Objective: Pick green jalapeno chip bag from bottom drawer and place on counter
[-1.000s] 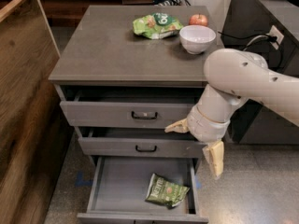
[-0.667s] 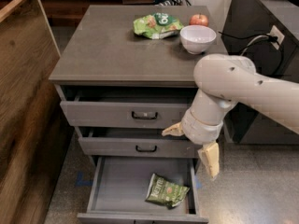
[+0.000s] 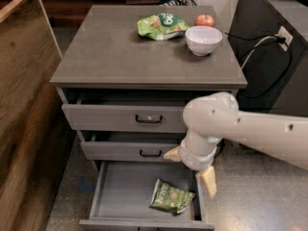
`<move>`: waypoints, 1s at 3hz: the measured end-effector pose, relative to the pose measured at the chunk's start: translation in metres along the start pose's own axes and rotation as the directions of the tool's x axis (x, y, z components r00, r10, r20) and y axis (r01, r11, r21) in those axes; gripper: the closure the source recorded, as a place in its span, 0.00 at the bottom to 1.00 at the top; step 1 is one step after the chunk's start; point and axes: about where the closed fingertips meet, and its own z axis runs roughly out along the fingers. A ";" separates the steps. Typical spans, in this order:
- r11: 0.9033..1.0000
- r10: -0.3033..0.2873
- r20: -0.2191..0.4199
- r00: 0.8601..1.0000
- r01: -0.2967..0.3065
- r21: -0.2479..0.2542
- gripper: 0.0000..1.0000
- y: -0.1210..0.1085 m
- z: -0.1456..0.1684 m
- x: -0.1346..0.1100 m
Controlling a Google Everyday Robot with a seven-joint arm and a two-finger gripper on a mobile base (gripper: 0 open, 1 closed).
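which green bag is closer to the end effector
The dark olive chip bag in the bottom drawer, just below the open end effector; the brighter lime bag lies up on the counter.

— What colour is the counter (image 3: 120, 57)?
— Matte grey, like the bottom drawer (image 3: 120, 191) below it. On it sit a lime-green bag (image 3: 161, 27), a red apple (image 3: 205, 20) and a white bowl (image 3: 203, 39).
— The green jalapeno chip bag (image 3: 171, 196)?
— Dark olive, white lettering.
— The gripper (image 3: 188, 174)?
— Cream fingers, spread apart, below the counter's front right.
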 end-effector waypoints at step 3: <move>0.996 -0.076 -0.046 0.996 0.079 0.048 0.00 -0.040 0.152 0.036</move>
